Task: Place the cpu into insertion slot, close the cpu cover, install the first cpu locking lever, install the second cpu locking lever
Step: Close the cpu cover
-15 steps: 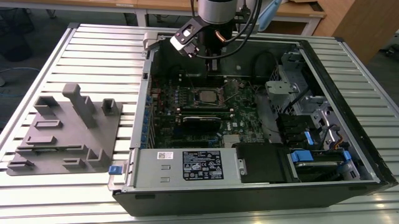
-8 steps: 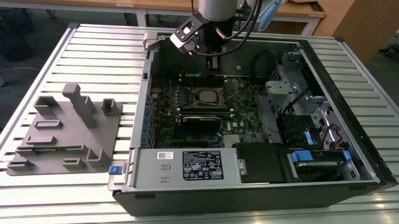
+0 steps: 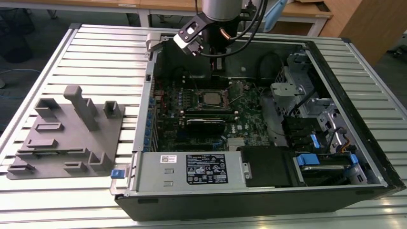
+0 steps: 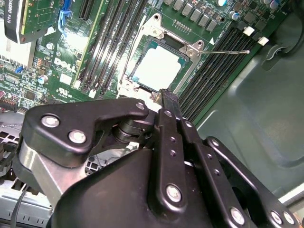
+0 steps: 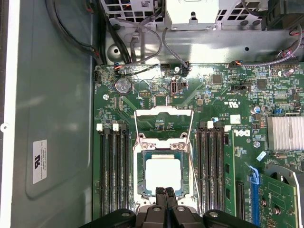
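Slatted metal table point(image 3: 95, 52), pale, with wooden desks behind it.

- Computer case point(image 3: 254, 206): black, lying open on the table. A grey moulded fixture point(image 3: 70, 138) sits beside it on the exterior view's left. A power supply point(image 3: 167, 170) with a black label sits at the near end.
- Arm point(image 3: 222, 9): reaches down into the far end of the case, above the green circuit board point(image 5: 237, 90).
- Gripper point(image 5: 165, 192): black. In both wrist views the two fingertips are pressed together with nothing between them.
- Cpu point(image 5: 163, 173): pale square, seated flat in the insertion slot point(image 5: 140, 176). In the first wrist view the closed fingertips overlap the chip's nearest edge. They do not touch it.
- Cpu cover point(image 5: 164, 109): silver frame, standing open on the far side of the socket from the fingertips. Board shows through its cut-out.
- Locking lever point(image 4: 228, 51): thin silver rod in the second wrist view, sticking out from a socket corner across the memory slots point(image 5: 112, 175).
- Memory slots: long and black, flanking the socket on both sides.
- Heat sink point(image 5: 285, 133): finned, silver, well apart from the socket.
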Available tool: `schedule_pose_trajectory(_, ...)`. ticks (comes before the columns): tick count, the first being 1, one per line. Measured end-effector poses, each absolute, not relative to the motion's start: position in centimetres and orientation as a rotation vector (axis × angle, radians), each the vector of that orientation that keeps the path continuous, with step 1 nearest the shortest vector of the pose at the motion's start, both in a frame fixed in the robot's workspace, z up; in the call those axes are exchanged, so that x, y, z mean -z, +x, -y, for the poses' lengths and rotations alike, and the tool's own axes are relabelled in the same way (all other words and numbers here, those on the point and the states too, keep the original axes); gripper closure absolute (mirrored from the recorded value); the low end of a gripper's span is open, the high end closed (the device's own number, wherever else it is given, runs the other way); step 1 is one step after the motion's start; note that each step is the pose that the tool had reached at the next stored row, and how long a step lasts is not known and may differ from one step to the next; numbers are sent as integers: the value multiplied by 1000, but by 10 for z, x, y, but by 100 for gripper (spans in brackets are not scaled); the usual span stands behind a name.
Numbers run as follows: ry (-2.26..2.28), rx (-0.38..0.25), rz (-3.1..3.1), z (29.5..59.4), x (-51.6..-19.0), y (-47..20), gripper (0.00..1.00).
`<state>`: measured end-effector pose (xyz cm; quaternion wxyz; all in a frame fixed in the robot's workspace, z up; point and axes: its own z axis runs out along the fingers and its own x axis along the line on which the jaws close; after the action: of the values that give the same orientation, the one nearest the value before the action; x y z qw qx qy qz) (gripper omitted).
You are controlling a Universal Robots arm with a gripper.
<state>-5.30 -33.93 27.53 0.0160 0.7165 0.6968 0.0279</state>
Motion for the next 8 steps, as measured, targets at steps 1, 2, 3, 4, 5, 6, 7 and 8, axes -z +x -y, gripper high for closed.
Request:
schedule_pose_trajectory(1, 2228, -87, -2167, 339, -275, -53, 89)
schedule_pose_trajectory(2, 2228, -87, -2167, 339, -275, -53, 89)
schedule_pose_trajectory(3, 2228, -87, -2167, 339, -275, -53, 89)
schedule_pose_trajectory(4, 2228, -86, -2167, 339, -275, -53, 89)
schedule_pose_trajectory(5, 2228, -86, -2167, 339, -275, -52, 89)
schedule_pose_trajectory(6, 2228, -86, -2167, 339, -275, -51, 89)
schedule_pose_trajectory(7, 2228, -87, -2167, 339, -275, -49, 89)
schedule_pose_trajectory(8, 2228, -87, -2167, 339, -275, -47, 89)
